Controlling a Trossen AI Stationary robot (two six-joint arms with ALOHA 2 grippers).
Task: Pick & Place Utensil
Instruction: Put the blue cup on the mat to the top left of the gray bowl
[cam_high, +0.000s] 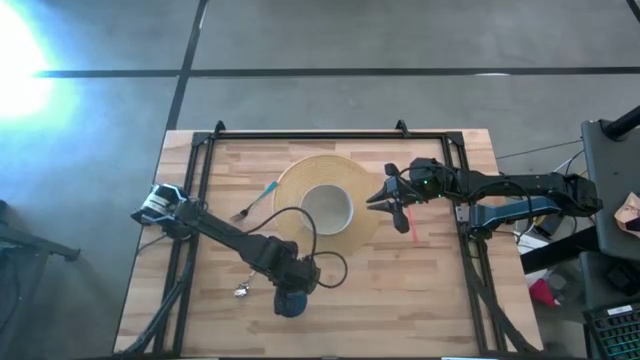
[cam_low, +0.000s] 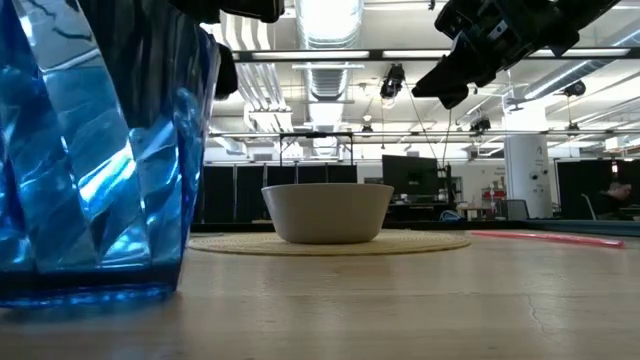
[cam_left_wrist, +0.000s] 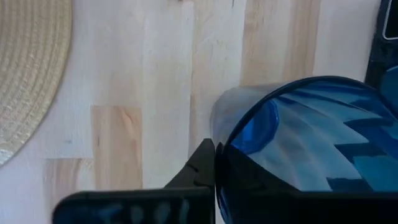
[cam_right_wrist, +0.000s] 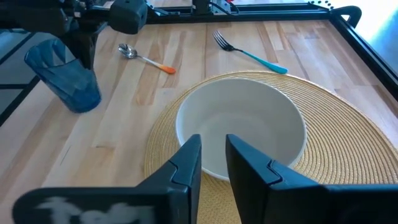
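Observation:
A blue faceted plastic cup stands on its base near the table's front edge, and my left gripper is shut on its rim from above. A steel spoon with an orange handle tip lies left of the cup. A fork with a teal handle lies by the left edge of the round woven placemat. A white bowl sits on that mat. My right gripper hangs above the mat's right side, open by a narrow gap with nothing between its fingers. My left gripper pinches the cup's wall at the rim, one finger outside and the other showing through the blue wall on the inside. The fingers come steeply from above. The cup stands upright with its base on the table.
A thin pink utensil lies on the wood just right of the placemat, under my right arm. A black frame runs round the table's far and side edges. Bare wood lies at the front right.

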